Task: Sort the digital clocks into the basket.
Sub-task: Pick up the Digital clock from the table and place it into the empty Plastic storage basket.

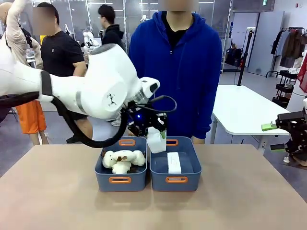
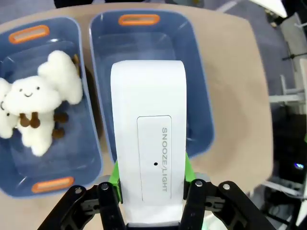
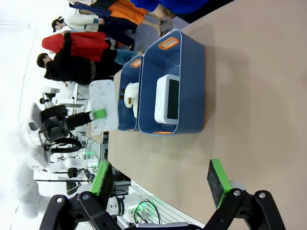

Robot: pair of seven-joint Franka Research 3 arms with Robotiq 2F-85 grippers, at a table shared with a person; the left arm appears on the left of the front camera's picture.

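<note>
Two clocks, two bins, two arms: one clock held above the right-hand bin, one already inside it.

The left gripper (image 1: 154, 135) is clamped on a white clock (image 1: 156, 140), holding it tilted over the near-left corner region of the basket (image 1: 194, 165); the wrist view shows green pads (image 2: 115, 179) pressed to both sides of this clock, which bears a "SNOOZE/LIGHT" panel. The second clock (image 1: 173, 162) stands upright on the basket floor. The other bin (image 1: 104, 174), touching it on the left, holds cream plush toys (image 1: 123, 160). The right gripper (image 1: 274, 136) hangs off the table's right edge, jaws spread wide with nothing between them. One person (image 1: 178, 67) stands behind the bins.
</note>
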